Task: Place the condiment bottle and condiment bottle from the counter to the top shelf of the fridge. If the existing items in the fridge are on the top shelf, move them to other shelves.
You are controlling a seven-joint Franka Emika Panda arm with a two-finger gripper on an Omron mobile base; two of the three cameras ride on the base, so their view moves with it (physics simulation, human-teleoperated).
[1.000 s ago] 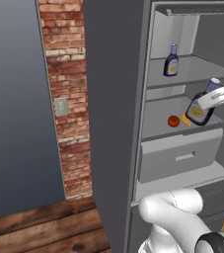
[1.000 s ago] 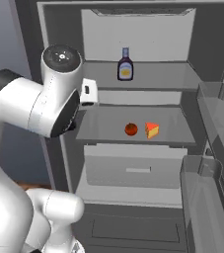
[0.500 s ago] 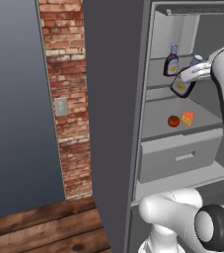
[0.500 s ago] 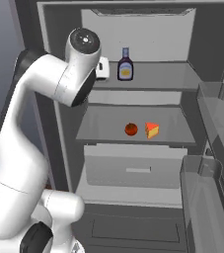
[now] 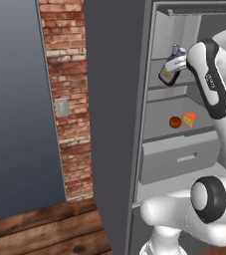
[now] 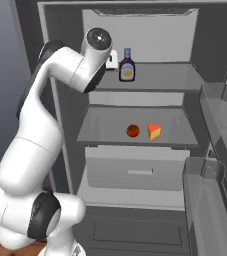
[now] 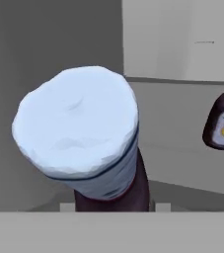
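White arm (image 6: 60,95) raised high, jaws clamped (partly hidden).

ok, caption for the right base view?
Arm reaches into the open fridge; one condiment bottle on top shelf, tomato and cheese wedge below.

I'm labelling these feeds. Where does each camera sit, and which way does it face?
Left base view: behind-left, facing the open fridge; arm at right carries a condiment bottle.
Right base view: behind-right, facing the fridge shelves; arm at left.
Hand view: on the hand, looking at the held bottle's white cap.
Both base views share tomato and cheese wedge.
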